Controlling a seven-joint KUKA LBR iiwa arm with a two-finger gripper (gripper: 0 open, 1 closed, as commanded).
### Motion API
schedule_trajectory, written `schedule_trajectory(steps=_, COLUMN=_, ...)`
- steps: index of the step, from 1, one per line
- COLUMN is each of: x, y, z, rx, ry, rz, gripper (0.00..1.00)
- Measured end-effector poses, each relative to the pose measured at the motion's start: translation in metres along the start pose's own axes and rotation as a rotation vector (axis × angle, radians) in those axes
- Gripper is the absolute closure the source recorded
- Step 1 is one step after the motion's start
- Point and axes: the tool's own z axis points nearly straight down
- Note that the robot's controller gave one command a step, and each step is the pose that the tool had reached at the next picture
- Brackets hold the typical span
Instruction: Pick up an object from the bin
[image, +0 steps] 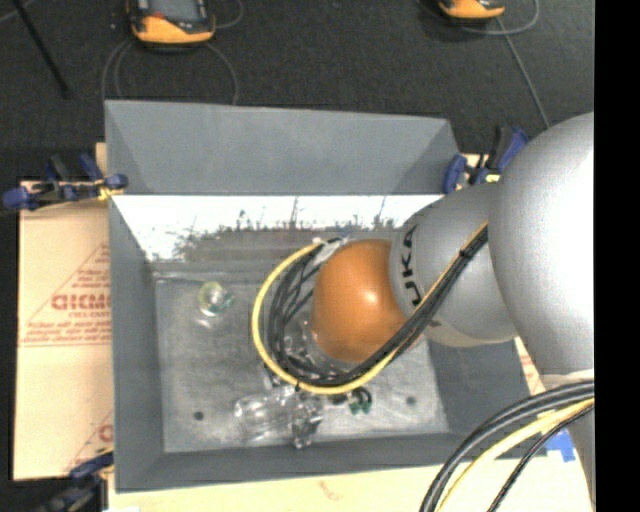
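So the arm (520, 250) comes in from 3 o'clock and bends down into the grey metal bin (135, 330). Its orange cover (352, 300) sits pretty much dead centre over the floor, with a loop of yellow and black cables (262, 318) bulging out toward 9 o'clock. The gripper (298, 388) is tucked under that cover, low over the floor toward 6 o'clock. Honestly I can't tell if the claw is clenched or released, the cover and wiring hide too much. Closest to it is a clear plastic thing (262, 412), kind of crumpled and shiny, lying at about 7 o'clock, just beside the gripper or touching it, hard to say which. A small dark green bit (358, 402) lies at 5 o'clock near the cables, and a small clear round thing (212, 297) sits on its own at 10 o'clock, well apart from the gripper.
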Motion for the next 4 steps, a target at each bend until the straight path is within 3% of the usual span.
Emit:
schedule_trajectory(steps=1, x=-0.004, y=-0.009, z=-0.024, rx=-0.005, ry=0.007, rz=-0.217, gripper=0.00)
schedule_trajectory(steps=2, x=-0.002, y=-0.008, z=-0.024, rx=-0.006, ry=0.012, rz=-0.291, gripper=0.00)
schedule_trajectory(steps=3, x=-0.007, y=-0.011, z=-0.001, rx=-0.004, ry=-0.007, rz=-0.431, gripper=0.00)
schedule_trajectory(steps=4, x=-0.010, y=-0.011, z=-0.004, rx=-0.006, ry=0.003, rz=-0.427, gripper=0.00)
